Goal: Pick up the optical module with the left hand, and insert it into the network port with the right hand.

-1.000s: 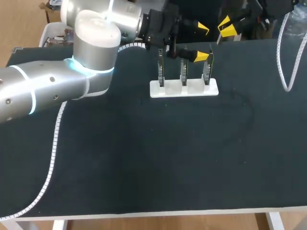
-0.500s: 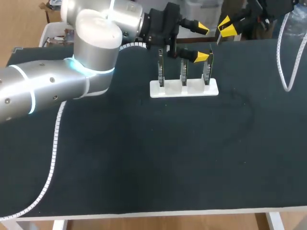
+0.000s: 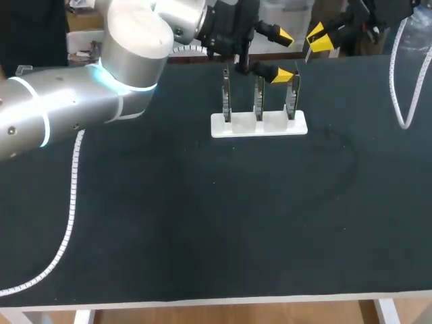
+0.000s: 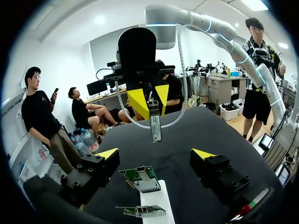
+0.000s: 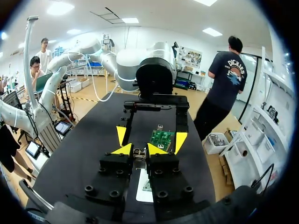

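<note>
Left gripper (image 3: 283,56) at far centre, jaws open, above white holder (image 3: 260,126) carrying upright circuit boards (image 3: 258,101), right gripper (image 4: 149,103) clamped on optical module (image 4: 155,127)

Black table (image 3: 202,229) — pale front edge

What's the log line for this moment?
left tool: open, empty, by port stand | right tool: shut on optical module, facing left tool | module: not inserted

Silver arm (image 3: 61,111), black yellow-tipped tool (image 3: 283,55)
</note>
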{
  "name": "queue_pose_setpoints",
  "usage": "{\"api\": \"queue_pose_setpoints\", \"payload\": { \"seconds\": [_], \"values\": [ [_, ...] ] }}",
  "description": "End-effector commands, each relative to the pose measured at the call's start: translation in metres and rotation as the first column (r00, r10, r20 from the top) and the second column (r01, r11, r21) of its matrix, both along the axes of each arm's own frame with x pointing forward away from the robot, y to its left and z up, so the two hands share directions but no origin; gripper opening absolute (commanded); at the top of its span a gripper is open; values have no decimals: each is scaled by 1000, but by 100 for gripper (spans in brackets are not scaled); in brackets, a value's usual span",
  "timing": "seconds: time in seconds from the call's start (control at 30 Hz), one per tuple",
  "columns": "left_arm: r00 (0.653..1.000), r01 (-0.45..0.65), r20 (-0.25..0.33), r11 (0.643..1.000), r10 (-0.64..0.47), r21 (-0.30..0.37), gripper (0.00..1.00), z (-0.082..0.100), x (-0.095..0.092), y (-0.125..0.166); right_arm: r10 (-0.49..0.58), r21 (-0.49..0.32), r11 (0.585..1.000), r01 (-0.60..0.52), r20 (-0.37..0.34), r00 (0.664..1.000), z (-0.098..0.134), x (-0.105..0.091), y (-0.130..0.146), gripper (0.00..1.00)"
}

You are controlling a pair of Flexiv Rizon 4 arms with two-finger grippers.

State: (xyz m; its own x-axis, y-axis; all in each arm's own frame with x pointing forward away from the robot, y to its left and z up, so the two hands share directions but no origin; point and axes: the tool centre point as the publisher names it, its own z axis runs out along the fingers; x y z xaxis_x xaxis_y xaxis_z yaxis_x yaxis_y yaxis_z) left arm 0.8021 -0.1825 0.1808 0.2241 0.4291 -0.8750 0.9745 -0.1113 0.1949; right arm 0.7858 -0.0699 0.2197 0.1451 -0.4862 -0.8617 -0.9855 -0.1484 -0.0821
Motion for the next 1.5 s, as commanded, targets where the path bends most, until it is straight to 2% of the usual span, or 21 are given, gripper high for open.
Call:
{"api": "queue_pose_setpoints", "payload": {
  "seconds": [0.03, 0.33, 1.5],
  "values": [
    [1000, -2, -1, 1000, 2, 5, 100, -1, 2, 1, 0, 1, 1000, 0, 1, 1000, 0, 0, 0, 0],
    [1000, -13, -22, 1000, 13, -1, 100, -7, 2, 6, 0, 1, 1000, 0, 1, 1000, 0, 0, 0, 0],
    [1000, -13, -22, 1000, 13, -1, 100, -7, 2, 6, 0, 1, 1000, 0, 1, 1000, 0, 0, 0, 0]
  ]
}}
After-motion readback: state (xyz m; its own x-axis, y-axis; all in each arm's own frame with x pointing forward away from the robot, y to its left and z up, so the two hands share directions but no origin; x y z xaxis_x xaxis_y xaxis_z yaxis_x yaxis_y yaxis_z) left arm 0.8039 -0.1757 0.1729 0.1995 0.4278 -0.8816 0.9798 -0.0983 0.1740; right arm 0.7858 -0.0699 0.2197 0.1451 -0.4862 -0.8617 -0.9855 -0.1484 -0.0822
